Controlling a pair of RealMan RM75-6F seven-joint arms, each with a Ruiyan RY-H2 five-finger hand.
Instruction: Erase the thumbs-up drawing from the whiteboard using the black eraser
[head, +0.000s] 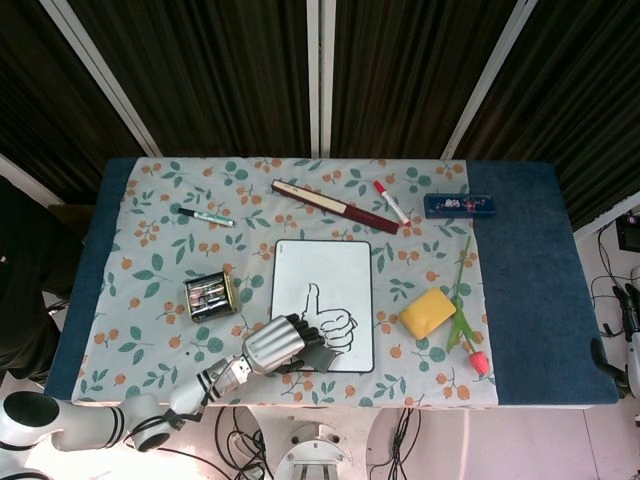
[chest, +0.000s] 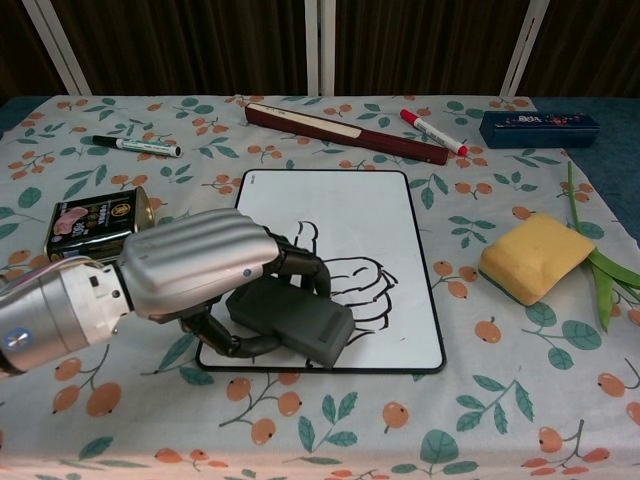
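While the thumbs-up drawing (chest: 340, 275) is mostly intact on the whiteboard (chest: 380, 215), the black eraser (chest: 292, 320) sits on the board's near-left corner, overlapping the bottom-left of the sketch. Left hand (chest: 200, 265) holds it, fingers wrapped over the top, thumb along the near side. Right hand is partly visible at the right edge of the head view. Whiteboard lies flat in the middle of the flowery tablecloth (chest: 400, 430), near the front edge.

Looks like the wiping step is on, w/ most of the lines yet to go. To do it well, I'd say: keep the eraser's face flat on the board, press evenly, sweep up and right across the fist and thumb lines in overlapping passes. Board isn't pinned by anything, so too much sideways push prob slides it; lighter strokes toward the far edge seem safer.

Round about: tin can (chest: 92, 225) just left of the hand, green marker (chest: 135, 147) further back, red marker (chest: 432, 132) and long dark-red case (chest: 345, 132) beyond the board, blue box (chest: 538, 128) far right, yellow sponge (chest: 535, 257) and a flower stem (chest: 598, 270) to the right.
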